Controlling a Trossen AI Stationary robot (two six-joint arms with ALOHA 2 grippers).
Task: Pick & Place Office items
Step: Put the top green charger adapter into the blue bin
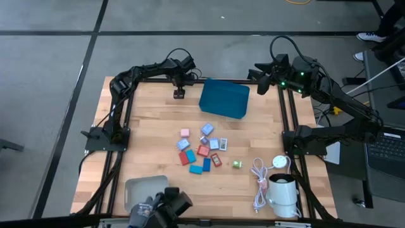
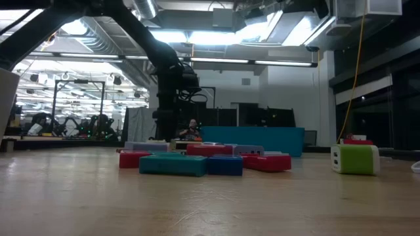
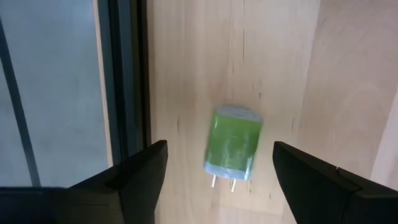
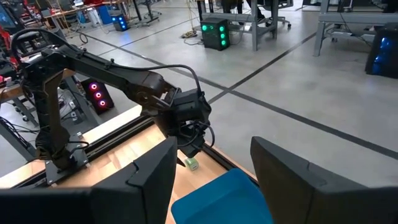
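While most of the office items [image 1: 201, 151] lie bunched at the middle of the wooden surface [image 1: 145, 126], red, blue, pink and white pieces touching or just beside each other, one green plug [image 3: 233, 148] lies apart near the far edge, on bare wood beside the dark frame rail. Directly above it hangs the left tool [image 1: 179, 94], fingers [image 3: 134, 174] spread wide to either side of the plug and touching nothing. Bare wood lies all around the cluster. A second small green piece [image 1: 236, 164] sits alone to the cluster's right. A blue bin [image 1: 224, 98] stands at the far side, between the two arms. The right tool [image 1: 261, 77] is held up past the far right corner, open and empty. A white cable [image 1: 259, 180] and a white cylinder [image 1: 283, 193] fill the near right corner.
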